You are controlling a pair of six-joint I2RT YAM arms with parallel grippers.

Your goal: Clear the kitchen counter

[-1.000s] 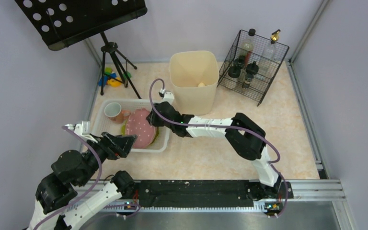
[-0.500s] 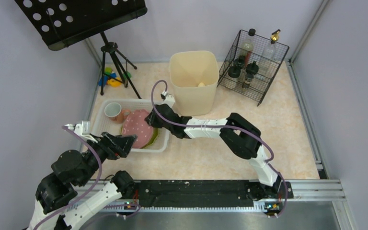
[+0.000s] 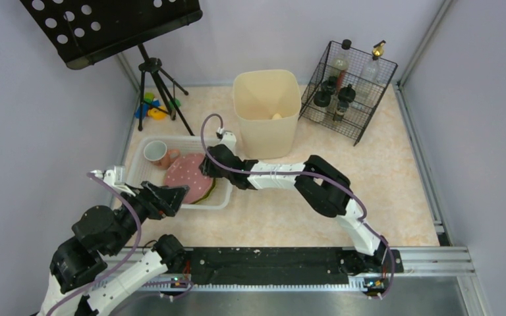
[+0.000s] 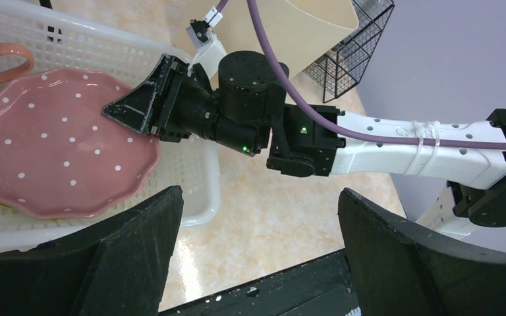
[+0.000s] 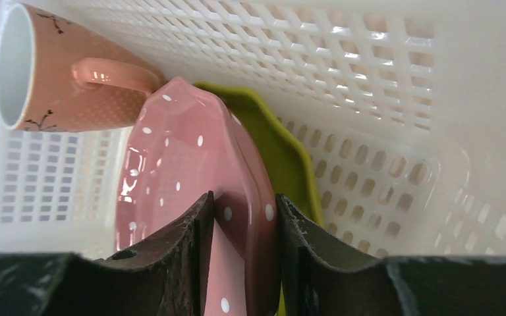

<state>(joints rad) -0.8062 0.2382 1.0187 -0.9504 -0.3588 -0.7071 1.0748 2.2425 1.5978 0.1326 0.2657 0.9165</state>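
Note:
A pink dotted plate (image 3: 186,176) (image 4: 53,145) (image 5: 184,164) lies in the white basket (image 3: 171,141) (image 5: 369,66), resting on a green plate (image 5: 283,158) beside a pink mug (image 3: 155,153) (image 5: 46,79). My right gripper (image 3: 203,168) (image 4: 128,112) (image 5: 244,217) straddles the pink plate's right rim. Its jaws stand slightly apart, with a thin gap on the plate's upper face. My left gripper (image 3: 181,194) (image 4: 260,197) hovers wide open and holding nothing over the basket's near edge. The kitchen counter (image 3: 303,197) (image 4: 270,217) is the glossy beige marble surface under everything.
A tall beige bin (image 3: 267,112) stands behind the basket. A black wire rack with bottles (image 3: 346,89) sits at the back right. A tripod music stand (image 3: 155,79) and small coloured toys (image 3: 151,108) are at the back left. A black rail (image 3: 270,263) runs along the near edge.
My right arm has lowered the pink plate's right rim within the basket. Its jaws have loosened on the rim. The left arm has not moved.

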